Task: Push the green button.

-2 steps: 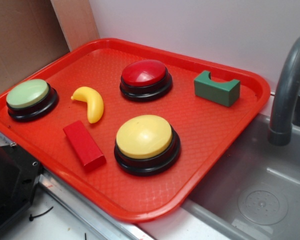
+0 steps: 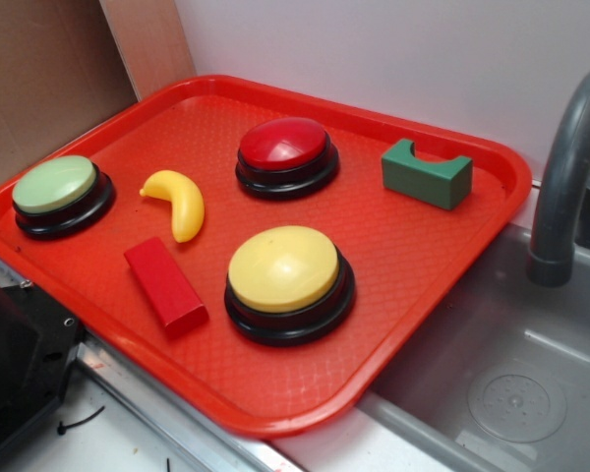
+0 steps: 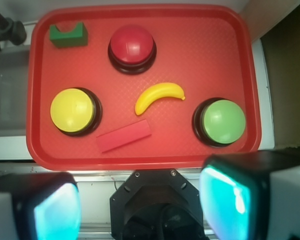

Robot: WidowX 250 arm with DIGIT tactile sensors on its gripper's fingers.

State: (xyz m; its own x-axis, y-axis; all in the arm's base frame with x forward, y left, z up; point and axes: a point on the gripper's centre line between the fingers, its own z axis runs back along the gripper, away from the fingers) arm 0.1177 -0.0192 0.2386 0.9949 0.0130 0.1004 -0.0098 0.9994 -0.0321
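The green button [image 2: 55, 185], a pale-green dome on a black round base, sits at the left end of the red tray [image 2: 428, 265]. In the wrist view it [image 3: 223, 121] lies at the tray's right side, near the front rim. My gripper [image 3: 140, 206] is high above the table, short of the tray's front edge. Its jaws stand wide apart with nothing between them. The right finger [image 3: 230, 200] with its cyan pad is just in front of the green button in the picture. The gripper does not show in the exterior view.
On the tray are a yellow button [image 2: 283, 269], a red button [image 2: 283, 145], a toy banana [image 2: 180, 201], a red block [image 2: 165, 283] and a dark green notched block [image 2: 428, 174]. A grey sink [image 2: 511, 383] with a faucet [image 2: 565, 177] lies right. The robot's black base [image 3: 157, 205] is below.
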